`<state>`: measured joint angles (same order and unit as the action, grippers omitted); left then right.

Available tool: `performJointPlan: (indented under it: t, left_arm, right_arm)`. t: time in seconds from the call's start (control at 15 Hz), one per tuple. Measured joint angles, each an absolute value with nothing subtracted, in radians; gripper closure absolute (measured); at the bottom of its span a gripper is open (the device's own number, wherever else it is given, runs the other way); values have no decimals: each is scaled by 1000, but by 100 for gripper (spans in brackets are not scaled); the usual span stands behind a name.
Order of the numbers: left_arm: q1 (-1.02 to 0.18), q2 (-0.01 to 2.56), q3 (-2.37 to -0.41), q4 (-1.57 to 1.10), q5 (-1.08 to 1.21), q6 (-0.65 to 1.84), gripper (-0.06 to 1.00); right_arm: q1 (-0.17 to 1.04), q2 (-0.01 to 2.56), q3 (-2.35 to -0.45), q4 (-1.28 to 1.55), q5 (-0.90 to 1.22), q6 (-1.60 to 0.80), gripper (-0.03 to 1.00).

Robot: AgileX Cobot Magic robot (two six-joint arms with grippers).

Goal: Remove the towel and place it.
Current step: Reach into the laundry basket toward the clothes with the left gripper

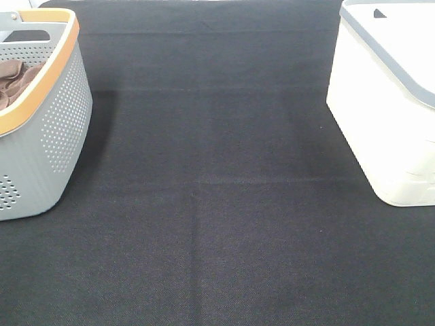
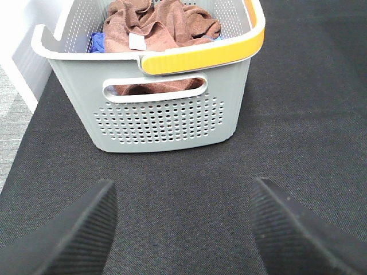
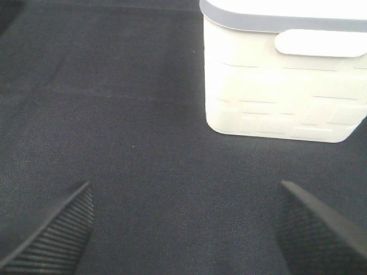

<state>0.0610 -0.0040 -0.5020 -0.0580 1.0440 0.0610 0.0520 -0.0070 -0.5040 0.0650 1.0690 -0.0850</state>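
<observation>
The towel [image 2: 123, 31], reddish-brown with a small white tag [image 2: 137, 43], lies on top of the pile inside the grey perforated basket [image 2: 166, 123] with an orange rim. Other brown cloths [image 2: 186, 23] are bunched beside it. In the exterior high view the basket [image 1: 58, 129] stands at the far left and shows brown cloth [image 1: 13, 78] inside. My left gripper [image 2: 183, 188] is open and empty, low over the black mat, short of the basket's handle side. My right gripper [image 3: 184, 192] is open and empty, facing the white bin [image 3: 275, 86]. Neither gripper shows in the exterior high view.
A white bin with a grey rim [image 1: 380, 115] stands at the right of the black mat [image 1: 217, 204]. A blue cloth [image 2: 96, 41] shows in the basket beside the towel. A pale floor strip [image 2: 14, 132] runs along the mat's edge by the basket.
</observation>
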Motion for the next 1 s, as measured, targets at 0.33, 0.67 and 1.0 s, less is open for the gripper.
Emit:
performJointPlan:
  t: [0.33, 0.67, 1.0]
  left_arm:
    - [61, -4, -502, -58, 1044, 61, 30]
    - [61, -4, -502, -58, 1044, 61, 30]
    - [61, -4, -502, -58, 1044, 61, 30]
  right_arm:
    - [52, -7, -504, 65, 1069, -85, 17]
    - [52, -7, -504, 65, 1069, -85, 17]
    - [52, -7, -504, 65, 1069, -85, 17]
